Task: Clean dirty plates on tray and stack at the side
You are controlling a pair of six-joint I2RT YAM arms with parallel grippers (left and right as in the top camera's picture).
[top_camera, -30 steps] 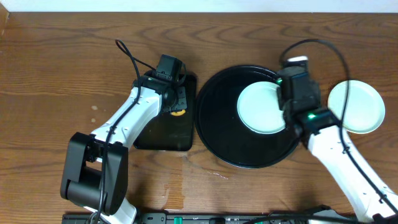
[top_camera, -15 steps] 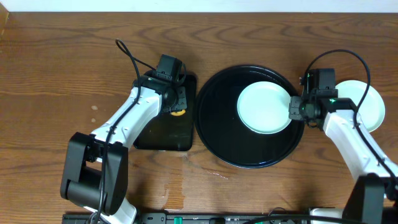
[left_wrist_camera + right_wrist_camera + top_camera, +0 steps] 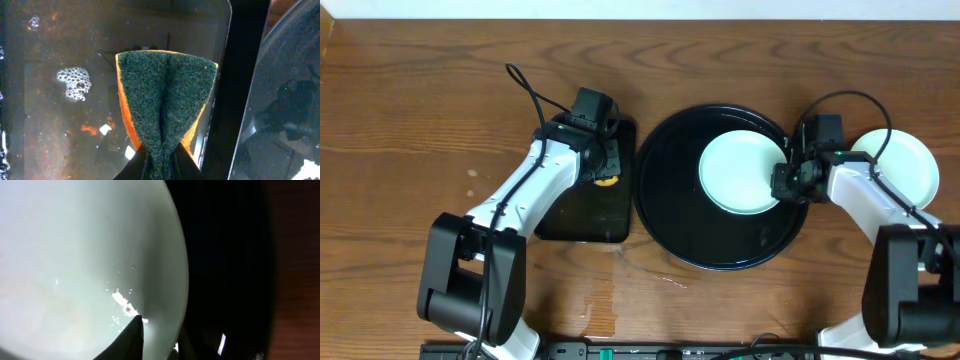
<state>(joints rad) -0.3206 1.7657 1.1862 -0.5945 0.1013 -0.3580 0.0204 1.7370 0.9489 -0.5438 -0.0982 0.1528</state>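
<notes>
A pale mint plate (image 3: pixel 740 172) lies in the right part of the round black tray (image 3: pixel 665 200). My right gripper (image 3: pixel 782 182) is at the plate's right rim. In the right wrist view its fingers (image 3: pixel 157 335) straddle the rim of the plate (image 3: pixel 75 255), one on top and one beneath, closing on it. A second pale plate (image 3: pixel 910 175) lies on the table right of the tray, partly hidden by my right arm. No yellow plate shows. My left gripper (image 3: pixel 600 160) is shut on a green-and-orange sponge (image 3: pixel 165 100), folded between its fingers (image 3: pixel 160 160).
The sponge hangs over the rectangular black tray (image 3: pixel 580 215), which is wet with suds and orange flecks (image 3: pixel 72 82). It stands right beside the round tray's left rim. Bare wooden table (image 3: pixel 410 130) lies to the left and behind.
My right gripper came down to the tray plate's right rim and is closing on it. The plate shifted slightly left. The left arm has not moved.
</notes>
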